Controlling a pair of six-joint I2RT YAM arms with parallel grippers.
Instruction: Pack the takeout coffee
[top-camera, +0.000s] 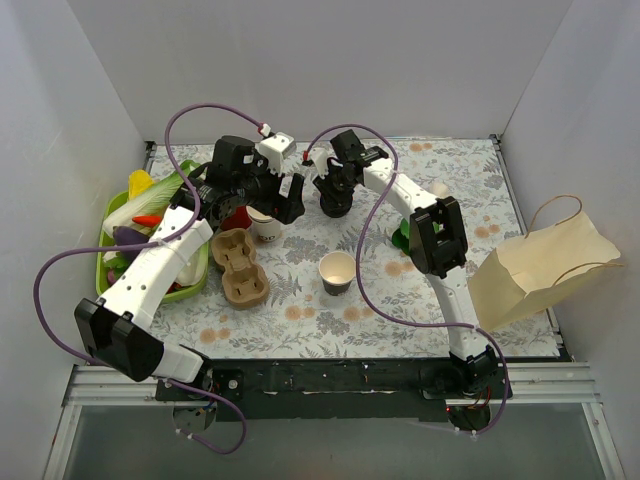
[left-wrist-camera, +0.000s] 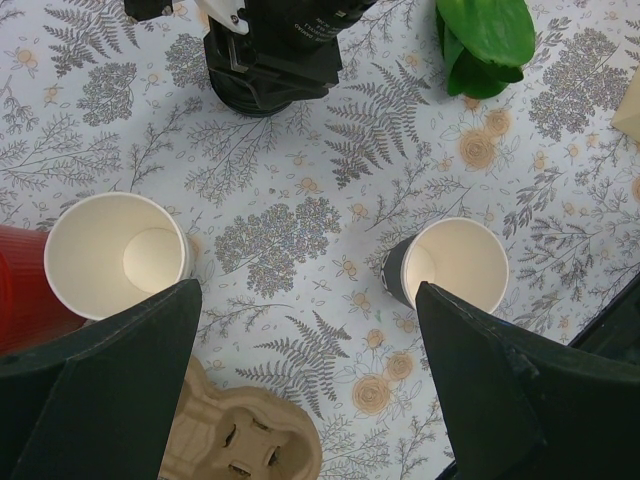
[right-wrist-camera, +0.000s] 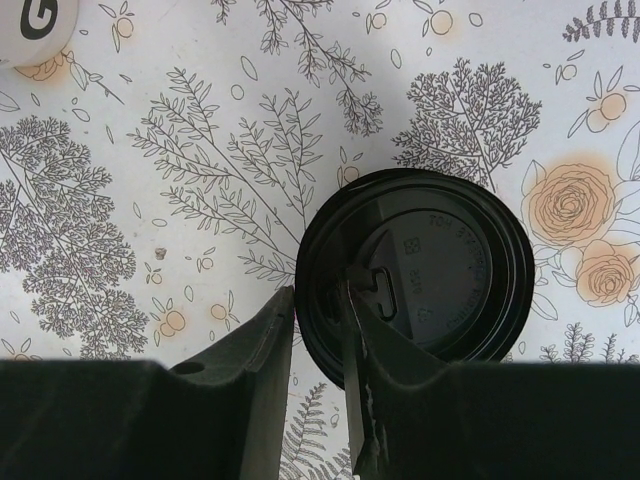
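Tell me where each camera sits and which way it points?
Top external: above, behind the arms, looking down on the table; both arms show.
Left wrist: faces down at two lidless cups; its open fingers show.
Right wrist: straight down on the black lid; its fingers straddle the rim.
Both wrist views show that lid.
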